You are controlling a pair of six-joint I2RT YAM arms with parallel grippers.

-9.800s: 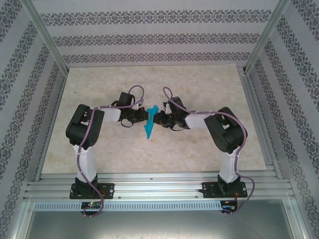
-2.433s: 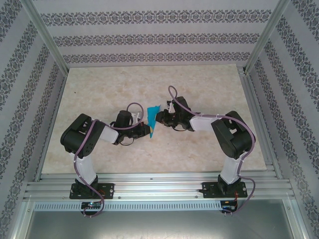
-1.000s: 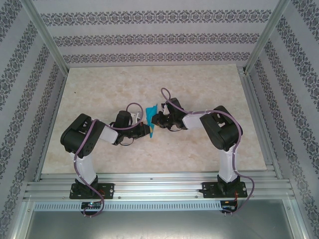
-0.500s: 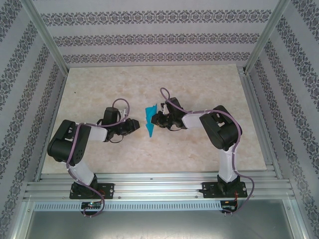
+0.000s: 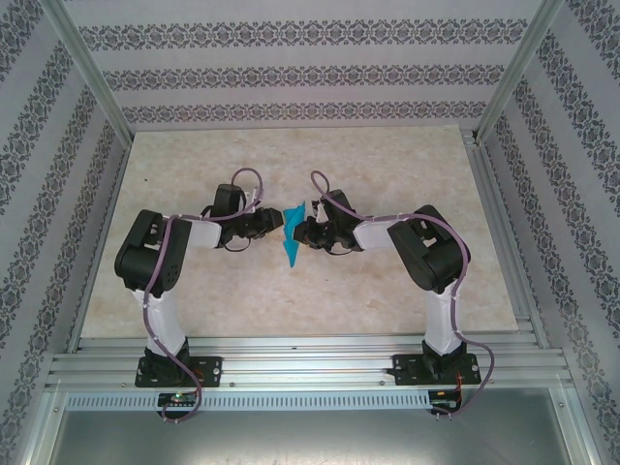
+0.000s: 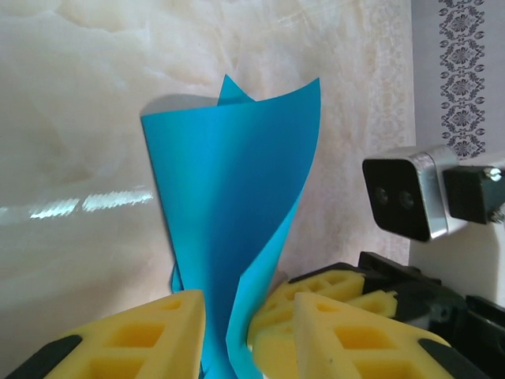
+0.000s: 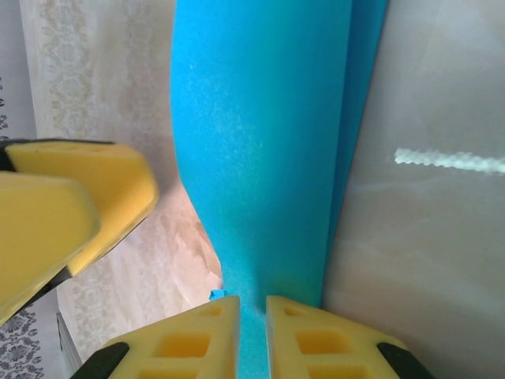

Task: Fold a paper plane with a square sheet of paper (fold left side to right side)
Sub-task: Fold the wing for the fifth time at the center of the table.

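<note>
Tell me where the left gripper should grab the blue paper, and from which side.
Probably the narrow pinched part of the blue paper, beside the right gripper clamped on it, coming from the left. The layers lie together there; the wide flap curls loose.

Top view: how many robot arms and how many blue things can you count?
Robot arms: 2, the left arm and the right arm
Blue paper: 1
Total: 3
</note>
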